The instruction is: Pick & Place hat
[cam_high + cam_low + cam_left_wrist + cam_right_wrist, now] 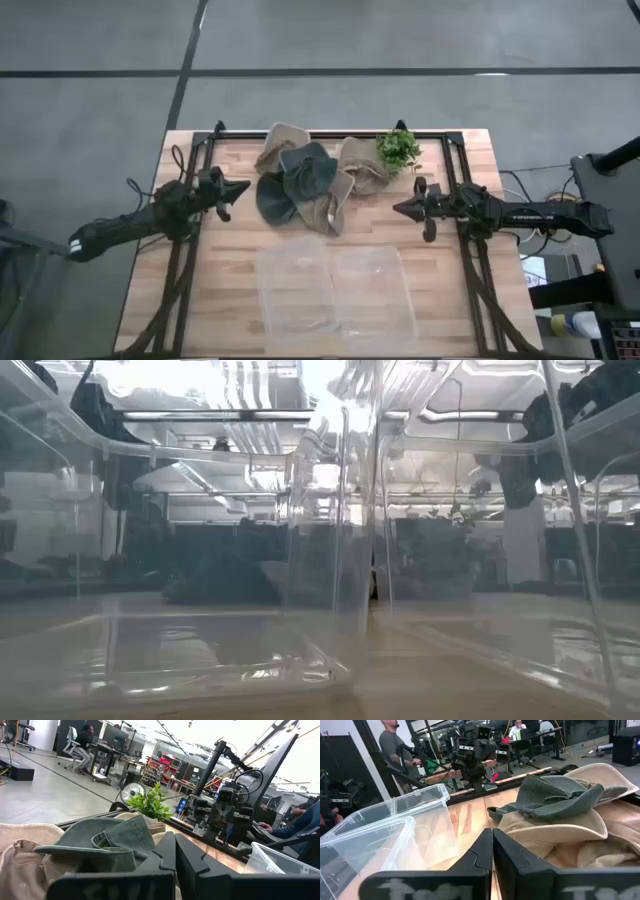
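Observation:
A heap of hats lies at the table's far middle: dark green-grey hats (297, 180) on top of beige ones (362, 165), also in the left wrist view (107, 842) and the right wrist view (555, 795). My left gripper (243, 187) hovers shut just left of the heap, its fingertips (175, 842) together. My right gripper (398, 209) hovers shut just right of the heap, fingertips (492, 837) together. Neither touches a hat.
Two clear plastic bins (335, 290) stand side by side at the table's near middle, filling the low view (330, 540). A small green plant (398, 150) stands at the far edge beside the hats. People show in the room beyond the table.

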`<control>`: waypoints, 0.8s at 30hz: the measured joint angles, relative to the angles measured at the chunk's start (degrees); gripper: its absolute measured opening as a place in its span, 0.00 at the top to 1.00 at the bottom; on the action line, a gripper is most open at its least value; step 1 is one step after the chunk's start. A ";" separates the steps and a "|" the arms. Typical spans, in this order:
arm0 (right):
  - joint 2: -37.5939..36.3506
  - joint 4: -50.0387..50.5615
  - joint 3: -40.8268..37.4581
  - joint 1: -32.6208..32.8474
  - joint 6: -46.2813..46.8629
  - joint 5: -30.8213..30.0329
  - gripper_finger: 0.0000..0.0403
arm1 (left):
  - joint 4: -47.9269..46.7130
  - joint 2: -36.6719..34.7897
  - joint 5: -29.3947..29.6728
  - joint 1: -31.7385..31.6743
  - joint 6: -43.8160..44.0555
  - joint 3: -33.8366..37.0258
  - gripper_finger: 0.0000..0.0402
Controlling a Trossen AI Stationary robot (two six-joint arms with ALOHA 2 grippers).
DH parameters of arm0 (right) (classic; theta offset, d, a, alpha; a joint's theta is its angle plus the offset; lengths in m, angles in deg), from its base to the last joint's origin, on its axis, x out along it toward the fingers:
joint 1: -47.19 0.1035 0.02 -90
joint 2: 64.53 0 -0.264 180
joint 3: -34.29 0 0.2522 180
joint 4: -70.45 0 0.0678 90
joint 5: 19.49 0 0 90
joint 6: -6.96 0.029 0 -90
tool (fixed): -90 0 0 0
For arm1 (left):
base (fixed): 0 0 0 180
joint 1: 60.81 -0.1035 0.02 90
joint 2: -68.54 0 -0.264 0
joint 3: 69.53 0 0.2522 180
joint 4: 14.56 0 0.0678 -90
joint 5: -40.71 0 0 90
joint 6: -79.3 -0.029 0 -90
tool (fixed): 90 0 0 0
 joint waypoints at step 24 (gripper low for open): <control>0.44 -4.35 1.26 -0.09 37.64 -16.11 0.92 | 6.34 0.00 0.45 -0.02 15.10 0.00 1.00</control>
